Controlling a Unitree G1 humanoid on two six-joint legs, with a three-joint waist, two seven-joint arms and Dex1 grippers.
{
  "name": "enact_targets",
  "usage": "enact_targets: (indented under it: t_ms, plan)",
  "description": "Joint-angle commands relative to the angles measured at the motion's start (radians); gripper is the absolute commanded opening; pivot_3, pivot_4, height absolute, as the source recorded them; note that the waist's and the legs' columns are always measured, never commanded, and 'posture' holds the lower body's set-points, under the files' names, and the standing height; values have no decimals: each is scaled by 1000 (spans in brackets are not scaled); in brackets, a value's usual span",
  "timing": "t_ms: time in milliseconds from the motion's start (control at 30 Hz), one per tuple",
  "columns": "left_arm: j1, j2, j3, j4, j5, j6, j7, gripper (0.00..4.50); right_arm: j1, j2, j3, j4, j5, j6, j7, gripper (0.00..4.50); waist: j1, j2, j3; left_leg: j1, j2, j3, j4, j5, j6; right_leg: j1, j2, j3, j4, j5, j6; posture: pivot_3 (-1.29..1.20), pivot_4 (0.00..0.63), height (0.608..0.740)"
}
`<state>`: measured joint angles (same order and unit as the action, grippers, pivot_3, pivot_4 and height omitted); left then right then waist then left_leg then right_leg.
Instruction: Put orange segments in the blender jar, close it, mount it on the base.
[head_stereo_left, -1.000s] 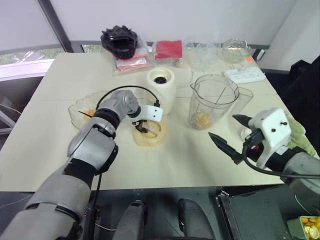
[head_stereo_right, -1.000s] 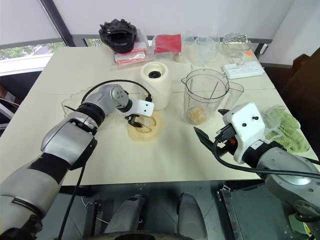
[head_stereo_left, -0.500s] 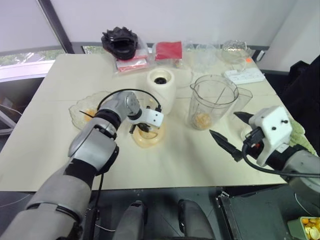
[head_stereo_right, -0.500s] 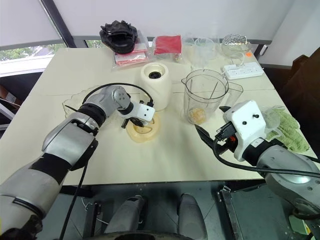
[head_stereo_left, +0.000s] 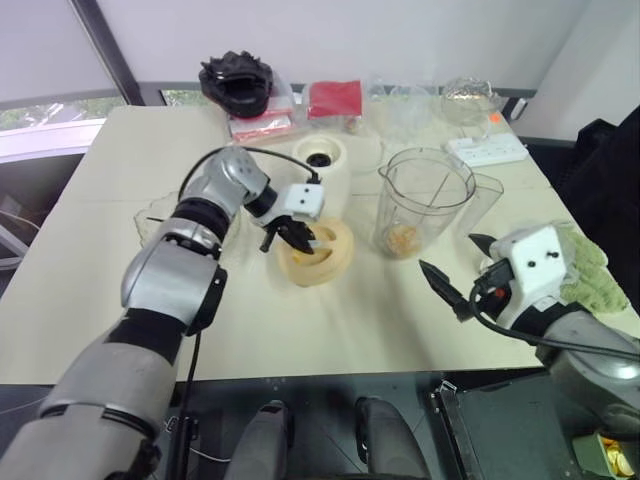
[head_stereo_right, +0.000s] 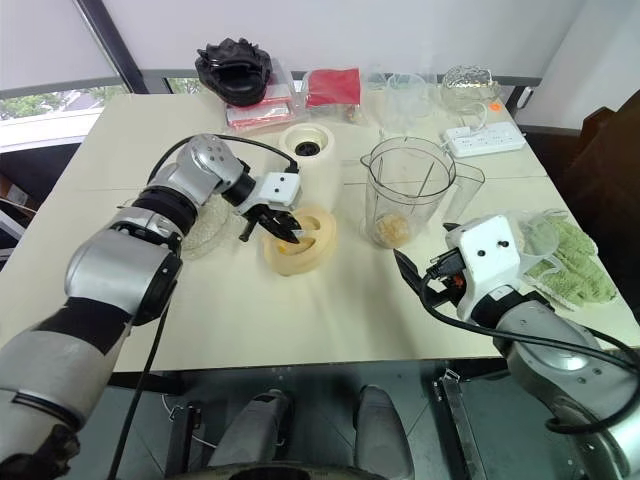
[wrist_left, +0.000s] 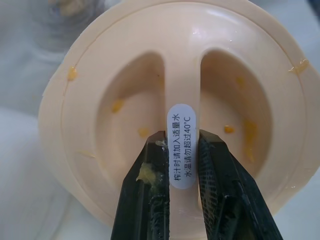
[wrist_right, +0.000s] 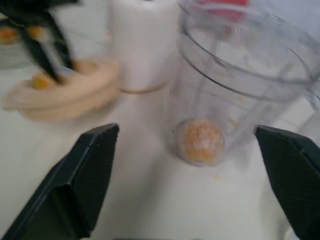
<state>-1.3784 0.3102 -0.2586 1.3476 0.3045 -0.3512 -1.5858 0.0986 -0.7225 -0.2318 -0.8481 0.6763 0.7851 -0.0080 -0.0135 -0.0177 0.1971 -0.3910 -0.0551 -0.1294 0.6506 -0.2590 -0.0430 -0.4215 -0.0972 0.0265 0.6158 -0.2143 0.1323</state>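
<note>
The table (head_stereo_left: 90, 270) fills most of the head views, with clutter along its far edge at the top of the frame. The blender jar (head_stereo_left: 428, 200) stands uncovered right of centre, and orange segments (head_stereo_left: 404, 239) sit as a pale orange clump at its bottom. The base (head_stereo_left: 322, 160) stands just left of it toward upper centre, its black socket facing up.

What has changed sits at centre. A second ago the lid (head_stereo_left: 318, 252) lay flat on the table in front of the base with the left gripper (head_stereo_left: 296, 236) closing over it; now the lid is tilted and raised, its right edge higher than before. The left wrist view shows why: the two black fingers (wrist_left: 145, 195) are clenched on the lid's central ridge, on either side of its white label (wrist_left: 181, 145), with bits of orange pulp smeared on one pad and inside the lid's hollows. So the filling looks finished and the closing step has begun; the lid needs carrying rightward onto the jar's open mouth.

At lower right the right gripper (head_stereo_left: 460, 270) is spread wide and holds nothing, aimed at the jar's lower wall and a little lower in the frame than before. It seems placed to steady the jar.
</note>
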Motion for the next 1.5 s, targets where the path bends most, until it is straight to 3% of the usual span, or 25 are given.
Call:
enact_targets:
  t_ms: [33, 200, 533, 967, 1500]
  plan:
    - [-45, 27, 7, -42, -92, -16, -29, 224, -23, 65, 38, 94, -153, -94, -37, 4500, 0, 0, 0, 0, 0, 0, 0, 0, 0, 0, 0, 0, 0, 0, 0, 0, 150, 740]
    - [-45, 62, -40, -77, -184, -18, -29, 224, -138, 161, 90, 297, -311, -190, -59, 4500, -5, 1, 0, 0, 0, 0, 0, 0, 0, -1, 0, 0, 2, 0, 0, 0, 150, 740]
    - [-27, 139, -135, -177, -356, 27, -29, 224, -370, 297, 95, 632, -456, -335, -42, 4500, -8, 1, 0, 0, 0, 0, -1, 0, 0, -3, 0, 1, 4, 0, 0, 0, 150, 740]
    - [-14, 184, -189, -233, -438, 31, -29, 224, -457, 339, 70, 888, -554, -478, -23, 4500, -13, 1, 0, 1, 0, 0, -1, 0, 0, -4, 0, 1, 7, 0, 0, 0, 150, 740]
    - [-17, 178, -177, -230, -439, 29, -29, 224, -649, 356, 16, 1268, -542, -690, 26, 4500, -31, 2, 0, 1, 0, -1, -1, 0, 0, -5, 0, 1, 11, 0, 0, 0, 150, 740]
